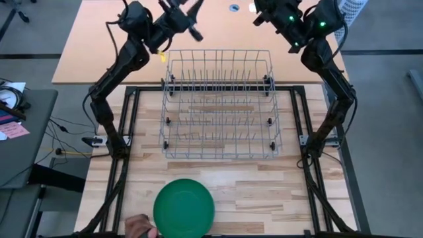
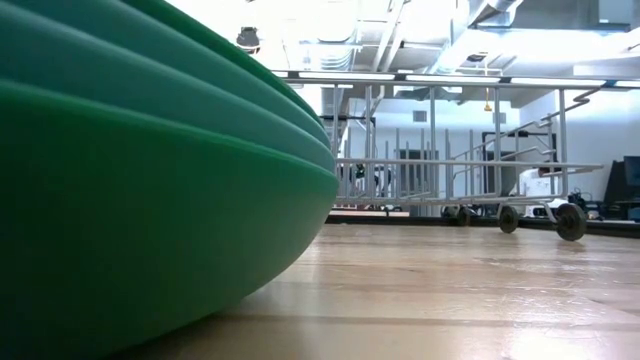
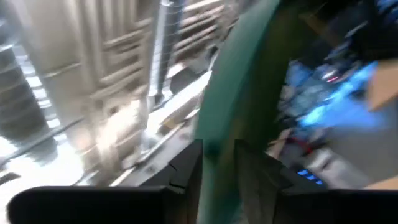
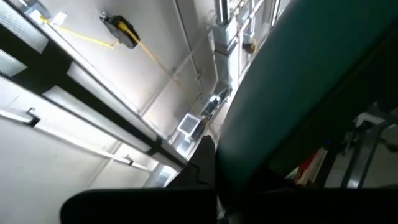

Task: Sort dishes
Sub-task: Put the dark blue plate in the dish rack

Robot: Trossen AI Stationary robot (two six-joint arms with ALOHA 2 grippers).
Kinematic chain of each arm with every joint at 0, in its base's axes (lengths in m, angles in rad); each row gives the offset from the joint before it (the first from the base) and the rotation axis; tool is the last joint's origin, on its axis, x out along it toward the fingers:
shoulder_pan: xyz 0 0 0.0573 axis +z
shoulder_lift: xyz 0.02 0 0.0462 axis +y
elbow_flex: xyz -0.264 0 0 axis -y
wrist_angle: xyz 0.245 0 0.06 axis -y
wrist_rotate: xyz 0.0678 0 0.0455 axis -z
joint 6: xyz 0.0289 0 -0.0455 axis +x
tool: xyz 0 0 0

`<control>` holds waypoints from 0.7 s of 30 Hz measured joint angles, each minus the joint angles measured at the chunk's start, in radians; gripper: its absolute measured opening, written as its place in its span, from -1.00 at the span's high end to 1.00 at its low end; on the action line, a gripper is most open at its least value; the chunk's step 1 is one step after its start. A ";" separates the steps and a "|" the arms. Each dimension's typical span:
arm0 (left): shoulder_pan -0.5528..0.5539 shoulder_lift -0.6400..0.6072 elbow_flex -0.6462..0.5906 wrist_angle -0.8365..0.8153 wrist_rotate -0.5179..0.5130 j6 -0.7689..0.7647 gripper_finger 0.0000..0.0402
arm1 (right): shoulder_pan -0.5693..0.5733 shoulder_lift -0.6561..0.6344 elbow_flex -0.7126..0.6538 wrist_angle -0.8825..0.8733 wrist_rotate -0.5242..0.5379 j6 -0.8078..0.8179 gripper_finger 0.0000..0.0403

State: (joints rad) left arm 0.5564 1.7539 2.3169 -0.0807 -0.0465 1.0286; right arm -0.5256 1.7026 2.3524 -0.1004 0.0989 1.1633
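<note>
Both arms are raised over the table's far end, behind the wire rack (image 1: 219, 104). A teal plate (image 4: 311, 81) is held between them and also shows in the left wrist view (image 3: 239, 68); it lies outside the high view. My right gripper (image 1: 268, 12) is shut on its rim. My left gripper (image 1: 190, 12) is open, its fingers (image 3: 186, 171) standing on either side of the plate's opposite rim; whether they touch it is lost in blur. A stack of green plates (image 1: 184, 206) rests flat on the table's near edge. My right gripper pinches the teal plate's rim (image 4: 242, 155) between its two fingers. One finger (image 4: 202, 165) lies on the face that shows; the plate hides the other. The fingers slant upward. The plate is lifted clear and stands on edge, high above the table.
A person's hand (image 1: 139, 227) is at the green stack's near left side. The green stack (image 2: 120, 200) fills the left of the low view, with the rack (image 2: 450, 180) standing on small wheels behind it. Bare wood lies between the rack and the stack.
</note>
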 joint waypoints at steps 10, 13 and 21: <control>0.049 -0.131 0.000 -0.292 -0.014 -0.433 0.39 | -0.129 0.014 0.000 0.011 -0.271 0.073 0.98; 0.078 -0.169 0.000 -0.360 -0.015 -0.618 0.39 | -0.170 0.033 0.000 0.001 -0.446 0.086 0.98; 0.168 -0.239 0.001 -0.522 0.058 -0.913 0.39 | -0.225 0.142 0.000 0.005 -0.858 0.070 0.98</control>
State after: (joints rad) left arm 0.7245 1.5149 2.3177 -0.6024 0.0119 0.1158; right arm -0.7509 1.8444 2.3524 -0.0953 -0.7586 1.2336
